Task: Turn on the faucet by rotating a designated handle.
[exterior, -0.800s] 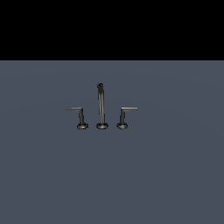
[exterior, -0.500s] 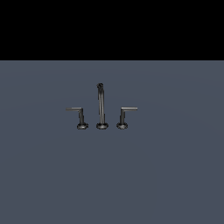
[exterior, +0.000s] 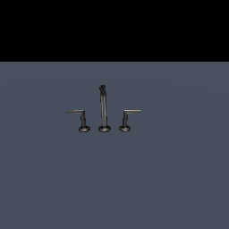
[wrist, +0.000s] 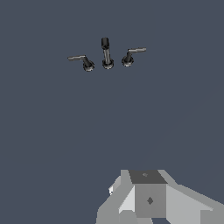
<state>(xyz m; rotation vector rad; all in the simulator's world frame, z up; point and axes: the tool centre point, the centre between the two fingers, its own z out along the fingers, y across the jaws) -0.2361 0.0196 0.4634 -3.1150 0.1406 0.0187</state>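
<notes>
The faucet [exterior: 104, 128] is a small dark three-piece set standing on a flat grey-blue surface. Its tall thin spout [exterior: 103, 106] is in the middle. The handle [exterior: 127, 118] is the short L-shaped lever at the exterior view's right, its thin arm jutting right from its post. The wrist view shows the same handle [wrist: 130, 55] and spout [wrist: 106, 54] far off. Only a grey blocky part of my gripper [wrist: 148, 197] shows there, well short of the faucet and touching nothing. Its fingers are hidden. The arm is absent from the exterior view.
A mirror-twin lever [exterior: 80, 119] stands on the other side of the spout, arm jutting left; it also appears in the wrist view [wrist: 83, 61]. The grey-blue surface [exterior: 170, 179] stretches around the set, ending at a black band behind.
</notes>
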